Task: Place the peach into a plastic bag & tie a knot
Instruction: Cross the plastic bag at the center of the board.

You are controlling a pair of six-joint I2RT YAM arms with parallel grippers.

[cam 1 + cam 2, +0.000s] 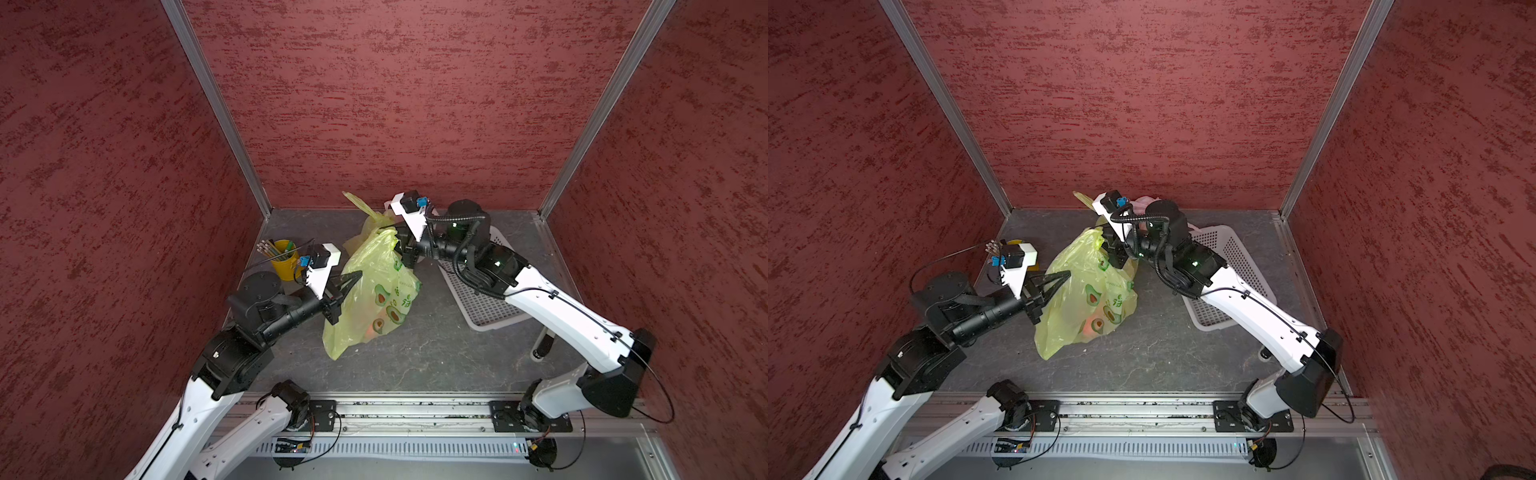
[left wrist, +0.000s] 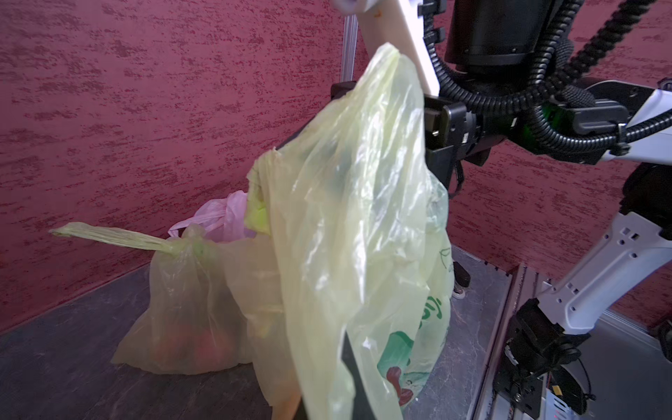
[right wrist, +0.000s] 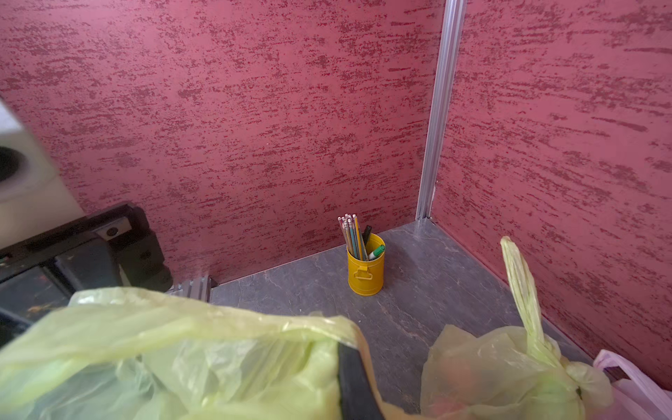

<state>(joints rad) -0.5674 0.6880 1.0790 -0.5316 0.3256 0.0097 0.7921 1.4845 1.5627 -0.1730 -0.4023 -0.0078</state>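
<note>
in both top views the plastic bag (image 1: 374, 286) hangs at frame centre, with the peach (image 1: 371, 330) seemingly the orange blur low inside it. the left gripper (image 1: 356, 277) is clenched on the bag's left edge. the right gripper (image 1: 399, 248) pinches its upper rim.

A thin, translucent yellow-green plastic bag (image 1: 374, 291), crinkled and faintly glossy, is seen against rough, matt red textured walls (image 1: 395, 104) edged by brushed metal posts (image 1: 216, 104). The counter (image 1: 415, 361) looks like dark grey veined stone with a matt finish. A knotted bag (image 2: 189, 298) is the same filmy plastic, and a pink bag (image 2: 229, 214) is paler film. The yellow cup (image 3: 365, 269) shows smooth painted metal, and the basket (image 1: 478, 303) is white perforated plastic. The right arm (image 1: 561, 311) wears a smooth white plastic shell, with ribbed black conduit (image 2: 491, 98) alongside.
</note>
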